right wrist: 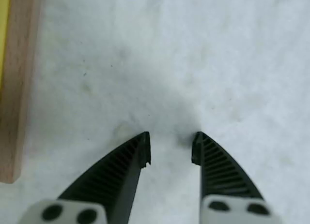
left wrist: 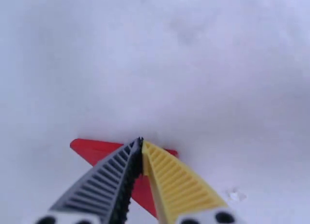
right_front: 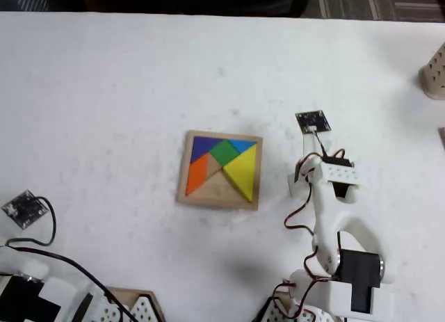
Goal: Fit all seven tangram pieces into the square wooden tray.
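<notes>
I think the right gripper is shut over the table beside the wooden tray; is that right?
Not quite: the right gripper is open, with a clear gap between its fingertips, as the right wrist view shows. It is over the table beside the wooden tray, as you say.

Square pale wooden tray (right_front: 183,170), matt and smooth, on a white, matt, slightly fuzzy table surface (right_front: 104,92); the right gripper (right wrist: 170,149) beside it has ridged black plastic fingers (right wrist: 123,171).

Left jaws together (right jaws parted)
</notes>
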Controlling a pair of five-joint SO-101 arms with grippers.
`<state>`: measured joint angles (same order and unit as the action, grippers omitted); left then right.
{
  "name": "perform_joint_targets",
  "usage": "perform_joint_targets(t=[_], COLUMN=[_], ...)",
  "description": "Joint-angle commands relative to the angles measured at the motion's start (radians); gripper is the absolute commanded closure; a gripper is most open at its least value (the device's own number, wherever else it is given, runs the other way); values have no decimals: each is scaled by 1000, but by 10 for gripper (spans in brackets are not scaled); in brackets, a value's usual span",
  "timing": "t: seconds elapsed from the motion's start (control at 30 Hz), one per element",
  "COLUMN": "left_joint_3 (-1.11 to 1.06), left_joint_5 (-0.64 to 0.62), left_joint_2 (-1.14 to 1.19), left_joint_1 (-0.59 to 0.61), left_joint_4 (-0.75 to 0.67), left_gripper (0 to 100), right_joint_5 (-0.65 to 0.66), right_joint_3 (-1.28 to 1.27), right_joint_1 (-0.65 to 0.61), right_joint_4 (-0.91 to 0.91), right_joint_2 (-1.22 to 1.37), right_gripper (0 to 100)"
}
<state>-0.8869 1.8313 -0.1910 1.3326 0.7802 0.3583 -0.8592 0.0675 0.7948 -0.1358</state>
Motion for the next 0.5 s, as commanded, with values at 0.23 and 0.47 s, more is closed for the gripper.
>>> perform_joint_targets(t=[0.23, 0.47], left_joint_3=[9, 57], left_joint_5=[8, -351], left_joint_2=[-5, -12], left_joint_1=[10, 4], left_joint_4=[-104, -183], left_gripper=[972, 972], right_joint_5=[11, 11], right_joint_3=[5, 5], right_joint_1=[-25, -25], right_joint_4=[7, 7], right_joint_2=[-19, -19], right_gripper=[861, 861])
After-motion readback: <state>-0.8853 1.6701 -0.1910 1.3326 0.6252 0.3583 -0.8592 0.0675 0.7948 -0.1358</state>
